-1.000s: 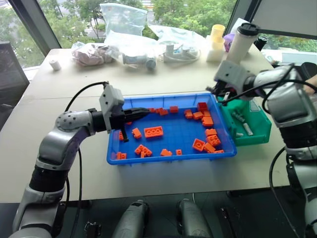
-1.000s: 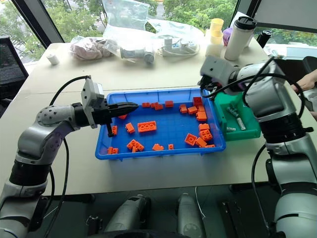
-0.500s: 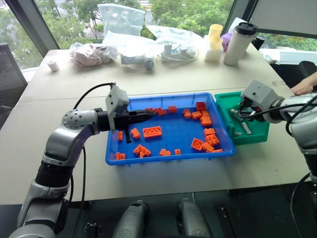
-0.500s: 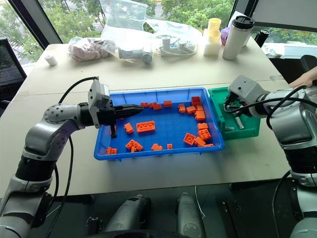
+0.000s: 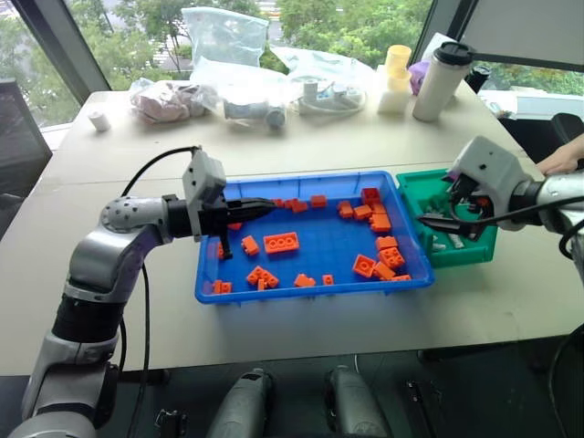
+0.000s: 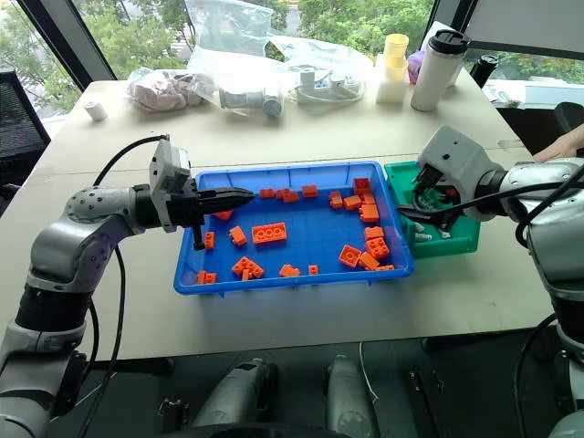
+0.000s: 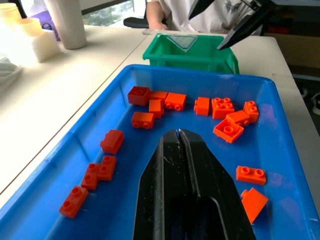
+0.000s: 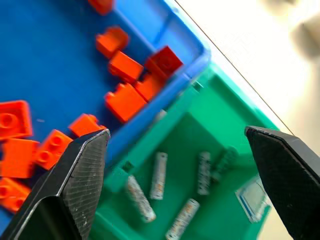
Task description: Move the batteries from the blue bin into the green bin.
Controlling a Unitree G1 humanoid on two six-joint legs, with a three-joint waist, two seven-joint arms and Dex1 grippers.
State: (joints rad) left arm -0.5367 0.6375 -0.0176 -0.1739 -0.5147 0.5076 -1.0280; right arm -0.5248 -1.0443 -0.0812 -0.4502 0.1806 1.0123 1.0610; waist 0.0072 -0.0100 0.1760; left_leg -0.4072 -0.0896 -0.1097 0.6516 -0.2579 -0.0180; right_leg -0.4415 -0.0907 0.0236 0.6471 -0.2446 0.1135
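**Drop made, right gripper wide over the green bin**

The right gripper [image 6: 422,212] hangs above the green bin [image 5: 484,241] with its jaws spread wide and nothing between them. Several batteries [image 8: 158,175] lie on the floor of that bin. Just beside it, the blue bin [image 5: 301,290] holds orange bricks [image 5: 282,243]; I can make out no silver cylinder among them.

The left gripper [image 5: 262,209] hovers over the end of the blue bin farthest from the green bin, jaws pressed together and empty.

To my eye this is the release step. Next comes a check of the blue bin for any battery hidden among the bricks.
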